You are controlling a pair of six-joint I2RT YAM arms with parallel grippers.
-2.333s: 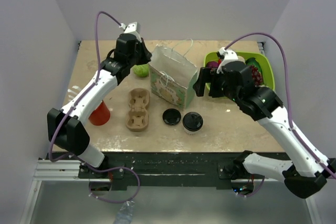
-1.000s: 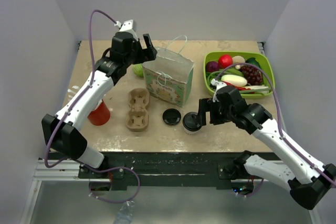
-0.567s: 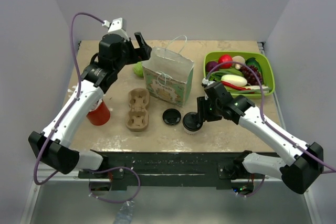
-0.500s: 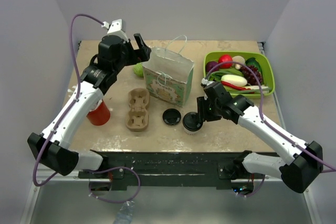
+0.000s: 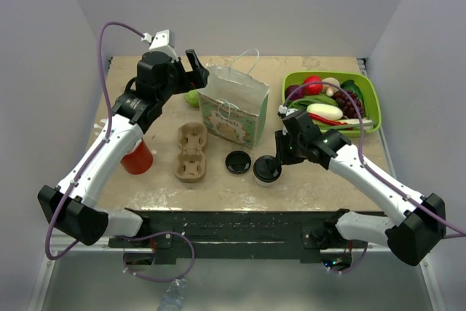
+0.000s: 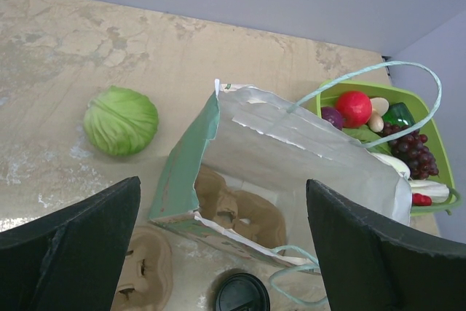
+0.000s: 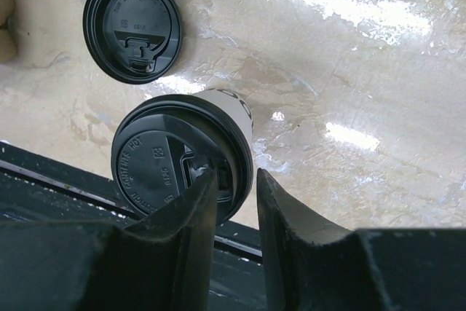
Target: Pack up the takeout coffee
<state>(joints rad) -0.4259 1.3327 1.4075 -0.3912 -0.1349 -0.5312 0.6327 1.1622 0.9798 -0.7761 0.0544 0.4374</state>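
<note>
The takeout coffee (image 5: 267, 170), a white paper cup with a black lid (image 7: 175, 158), stands near the table's front edge. My right gripper (image 5: 278, 155) has come at it from the right. Its jaws (image 7: 237, 180) are still part open at the lid's rim, with one finger over the lid's top and the other outside the cup wall. My left gripper (image 5: 195, 69) hovers wide open above the left rim of the open paper bag (image 5: 233, 111). In the left wrist view a brown cup carrier (image 6: 240, 213) lies at the bottom of the bag (image 6: 291, 158).
A loose black lid (image 5: 238, 162) lies just left of the cup. A second cup carrier (image 5: 191, 151) and a red cup (image 5: 137, 156) sit further left. A cabbage (image 5: 194, 97) lies just left of the bag. A green tray (image 5: 371, 103) of produce fills the back right.
My right gripper has narrowed from wide open to part open at the cup's rim. The left arm has risen a little above the bag and its gripper has opened wide.
</note>
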